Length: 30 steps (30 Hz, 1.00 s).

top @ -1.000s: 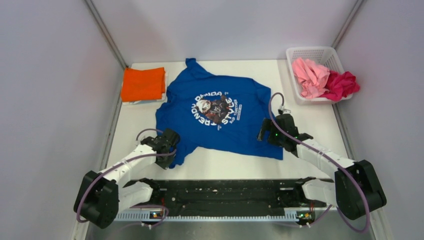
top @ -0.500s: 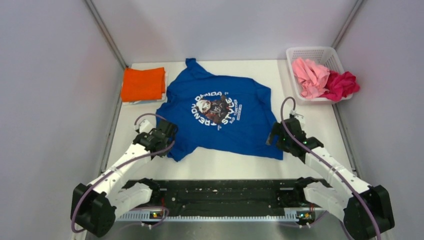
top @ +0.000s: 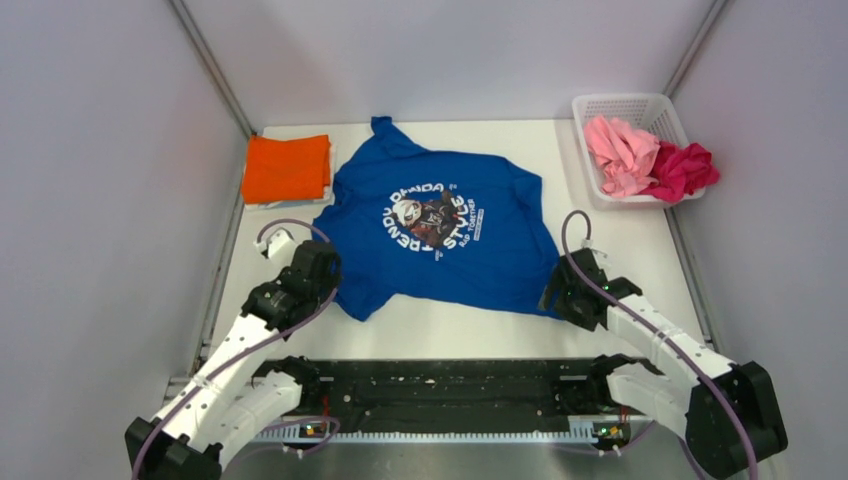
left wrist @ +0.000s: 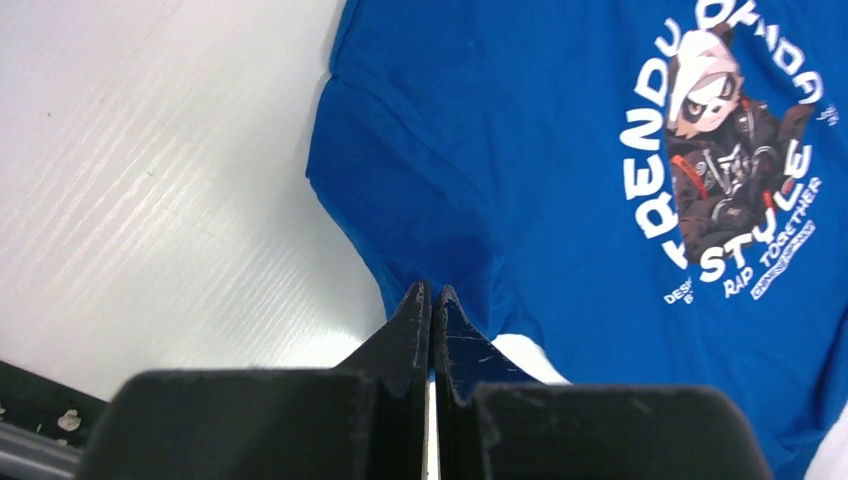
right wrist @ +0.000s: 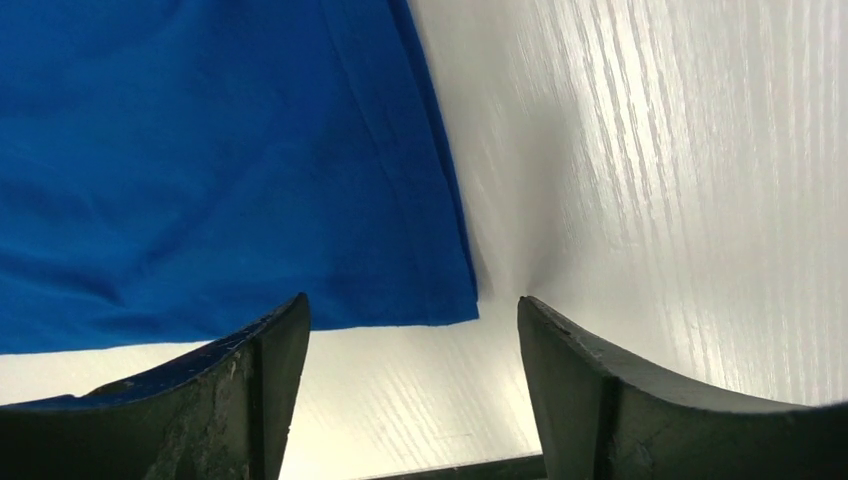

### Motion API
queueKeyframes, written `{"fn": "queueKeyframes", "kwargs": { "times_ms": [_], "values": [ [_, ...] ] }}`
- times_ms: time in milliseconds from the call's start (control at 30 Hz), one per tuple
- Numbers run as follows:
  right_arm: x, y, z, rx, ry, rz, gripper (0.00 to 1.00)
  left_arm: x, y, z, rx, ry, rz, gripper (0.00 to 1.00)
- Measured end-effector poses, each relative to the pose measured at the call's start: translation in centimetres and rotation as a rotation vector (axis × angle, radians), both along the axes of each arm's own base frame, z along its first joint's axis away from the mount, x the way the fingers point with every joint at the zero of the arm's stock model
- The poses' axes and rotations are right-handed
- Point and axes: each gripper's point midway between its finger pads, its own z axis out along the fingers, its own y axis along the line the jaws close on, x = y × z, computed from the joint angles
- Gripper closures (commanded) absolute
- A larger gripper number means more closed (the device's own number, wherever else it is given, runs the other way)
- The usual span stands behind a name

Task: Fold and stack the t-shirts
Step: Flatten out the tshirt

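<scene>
Three pale grey walls (top: 450, 50) close in a white table (top: 620, 240), its grain running in fine ridges in the wrist views. A black rail (top: 450, 385) runs along the near edge between the two arm bases.

The blue shirt (top: 440, 250) lies spread print-up mid-table, collar towards the far-left corner and hem towards the right arm. Its round white-lettered print frames a cartoon figure.

A white lattice basket (top: 625, 103) stands at the far right corner. A crumpled pink shirt (top: 620, 155) fills it. A magenta shirt (top: 683, 170) lies bunched beside the pink one and spills over the basket's right rim.

The orange shirt (top: 287, 168) sits folded square at the far left, just beside the blue shirt's shoulder.

The left gripper (left wrist: 431, 292) has its fingers pressed together, tips at the edge of the blue shirt's near sleeve. Whether they nip any cloth cannot be told.

The right gripper (right wrist: 412, 302) is spread wide and low over the table, one finger on each side of the blue shirt's near-right hem corner. It holds nothing.
</scene>
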Motion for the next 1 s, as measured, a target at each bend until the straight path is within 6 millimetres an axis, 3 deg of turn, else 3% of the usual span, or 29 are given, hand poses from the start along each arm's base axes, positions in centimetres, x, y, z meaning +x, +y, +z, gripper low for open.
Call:
{"fn": "queueKeyframes", "kwargs": {
  "times_ms": [267,400,467,533,867,1000],
  "values": [
    [-0.1,0.1,-1.1,-0.015,0.031,-0.007,0.41,0.7,0.0,1.6,-0.005,-0.080,-0.012,1.00],
    [0.7,0.4,-1.2,-0.024,0.017,-0.003,0.61,0.9,0.0,1.8,-0.002,-0.097,-0.015,1.00],
    [1.3,0.7,-1.2,-0.026,0.005,0.002,0.85,1.0,0.1,2.0,0.003,-0.103,-0.015,1.00],
    [1.7,1.1,-1.2,-0.021,-0.002,0.006,0.97,1.0,0.3,2.2,0.010,-0.114,-0.010,1.00],
    [3.0,1.1,-0.7,-0.051,-0.042,0.004,1.00,1.4,0.8,3.5,0.012,-0.180,0.015,1.00],
    [5.3,1.0,2.8,-0.070,-0.167,0.004,1.00,1.9,1.0,4.8,0.017,-0.232,0.018,1.00]
  ]
}}
